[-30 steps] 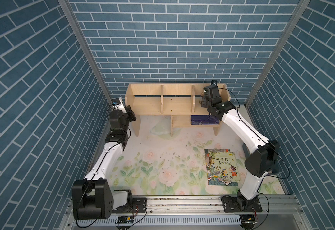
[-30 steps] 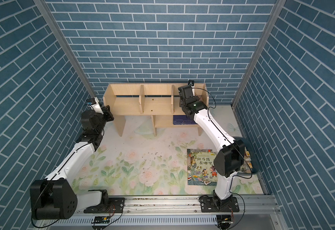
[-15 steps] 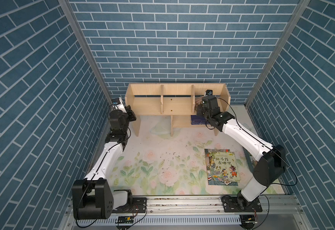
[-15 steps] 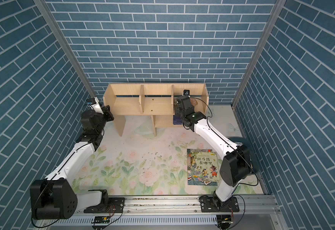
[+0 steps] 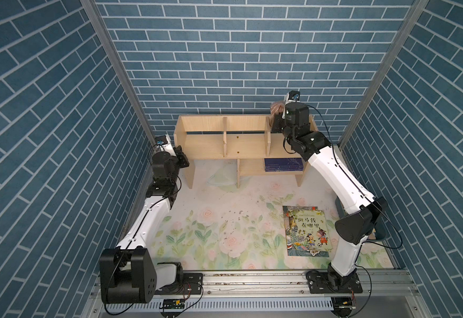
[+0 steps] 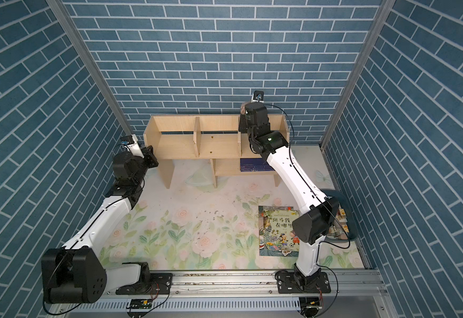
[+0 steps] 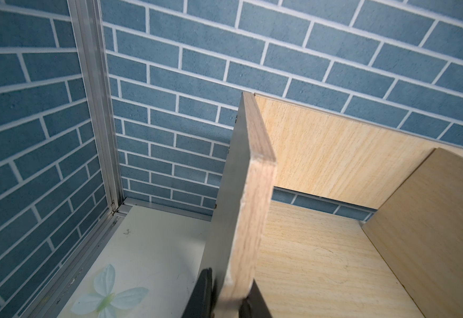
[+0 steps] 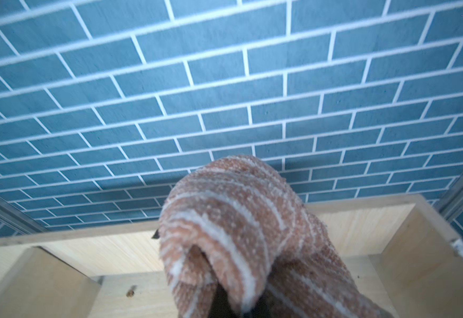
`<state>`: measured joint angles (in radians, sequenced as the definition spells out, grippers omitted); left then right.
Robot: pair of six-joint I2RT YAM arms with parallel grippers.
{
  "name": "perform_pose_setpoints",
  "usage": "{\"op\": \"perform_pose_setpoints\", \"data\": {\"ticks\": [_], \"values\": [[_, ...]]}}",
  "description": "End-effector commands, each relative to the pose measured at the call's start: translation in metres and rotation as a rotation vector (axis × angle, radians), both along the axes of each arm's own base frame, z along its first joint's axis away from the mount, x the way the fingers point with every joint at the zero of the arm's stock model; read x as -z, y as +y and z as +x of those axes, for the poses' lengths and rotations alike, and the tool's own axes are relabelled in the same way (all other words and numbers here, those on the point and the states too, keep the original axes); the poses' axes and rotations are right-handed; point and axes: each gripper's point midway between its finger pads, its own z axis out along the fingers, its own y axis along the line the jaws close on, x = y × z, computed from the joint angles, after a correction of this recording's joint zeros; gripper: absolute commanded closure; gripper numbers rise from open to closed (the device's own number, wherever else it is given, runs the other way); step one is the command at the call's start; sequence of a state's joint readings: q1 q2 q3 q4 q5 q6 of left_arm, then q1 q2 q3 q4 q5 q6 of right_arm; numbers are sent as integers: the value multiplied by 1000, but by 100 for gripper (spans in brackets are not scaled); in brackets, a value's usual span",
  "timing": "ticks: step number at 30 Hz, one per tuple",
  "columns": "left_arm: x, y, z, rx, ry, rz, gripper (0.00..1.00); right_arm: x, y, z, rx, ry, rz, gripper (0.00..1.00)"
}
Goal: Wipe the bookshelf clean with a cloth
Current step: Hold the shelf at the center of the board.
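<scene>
The bookshelf (image 5: 205,143) has a picture book (image 5: 306,230) lying flat well in front of it, the striped cloth (image 8: 238,225) bunched in the clenched right gripper (image 8: 240,305) above its right-hand compartment, and the left gripper (image 7: 225,297) pinching its left side panel.

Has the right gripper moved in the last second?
Yes. The right gripper, shut on the cloth, dipped into the bookshelf's right compartment, then rose; the cloth now shows above the back panel's top edge.
</scene>
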<state>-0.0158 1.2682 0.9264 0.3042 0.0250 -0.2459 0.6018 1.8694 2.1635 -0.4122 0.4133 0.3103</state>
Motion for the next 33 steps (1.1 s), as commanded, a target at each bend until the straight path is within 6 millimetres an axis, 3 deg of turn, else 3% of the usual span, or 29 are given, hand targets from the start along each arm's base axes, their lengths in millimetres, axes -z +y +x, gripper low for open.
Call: {"op": "perform_pose_setpoints", "data": {"ticks": [1, 6, 10, 13, 17, 22, 25, 29, 33], "values": [[19, -43, -1, 165, 73, -76, 100, 7, 23, 2, -75, 11, -59, 100], [20, -43, -1, 167, 76, -76, 100, 12, 39, 12, -131, 10, -44, 100], [20, -43, -1, 169, 75, -74, 100, 10, 30, 25, -86, 8, -80, 100], [20, -42, -2, 165, 75, -68, 100, 4, -3, 30, 21, 11, -109, 100], [18, -42, -2, 163, 72, -66, 100, 5, -65, 34, 169, 54, -127, 100], [16, -42, -2, 164, 69, -65, 100, 21, -147, 21, 296, 137, -92, 100], [15, -43, -3, 169, 65, -68, 100, 29, -184, 6, 350, 160, -67, 100], [16, -43, -3, 171, 67, -71, 100, 29, -205, -13, 380, 158, -60, 100], [15, -43, -3, 170, 64, -70, 100, 35, -189, -23, 286, 161, -18, 100]]}}
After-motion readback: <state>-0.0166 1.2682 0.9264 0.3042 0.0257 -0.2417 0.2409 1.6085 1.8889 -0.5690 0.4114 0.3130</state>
